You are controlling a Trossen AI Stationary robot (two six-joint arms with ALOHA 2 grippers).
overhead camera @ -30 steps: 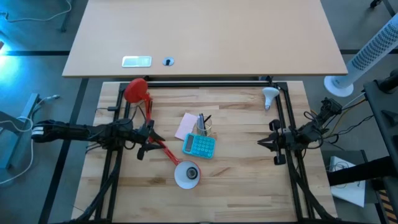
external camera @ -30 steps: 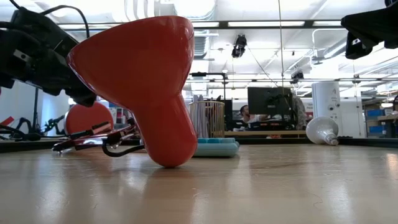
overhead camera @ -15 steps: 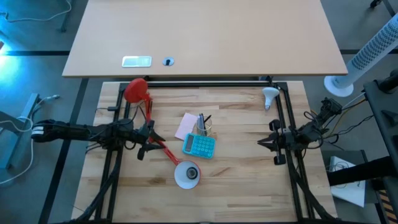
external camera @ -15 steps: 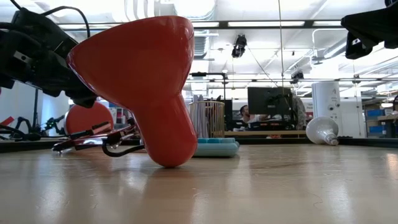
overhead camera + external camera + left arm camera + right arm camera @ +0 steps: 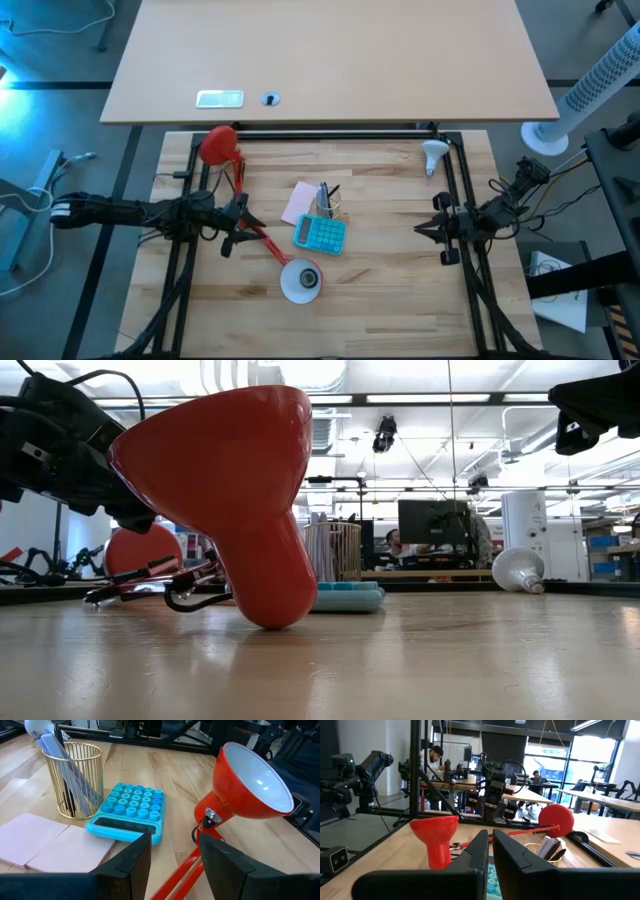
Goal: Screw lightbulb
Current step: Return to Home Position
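- Although the job is a screwing one, you will find the lightbulb (image 5: 434,153) lying on its side at the far right corner of the table (image 5: 390,300). It is just beside the dark frame rail (image 5: 452,175), held by nothing and well apart from the lamp.
- That spot reads, in my judgement, as a set-down place: clear of both arms, with the screw base free for a fresh pick.
- Your right gripper (image 5: 425,230) hangs at the right edge, toward the near side from the bulb. Its fingers are drawn almost together on nothing, which looks like a parked posture.
- Your left gripper (image 5: 238,225) hangs left of centre, above the lamp's red arm (image 5: 265,243), fingers moderately apart and empty.
- Note the red desk lamp: base (image 5: 218,145) at the far left, shade (image 5: 301,280) near the front with its mouth up and no bulb seated.
- Between lamp and bulb stand a blue calculator (image 5: 320,233), a wire pen cup (image 5: 329,203) and pink notes (image 5: 298,203). The cup is tallest; any carry across should clear it.
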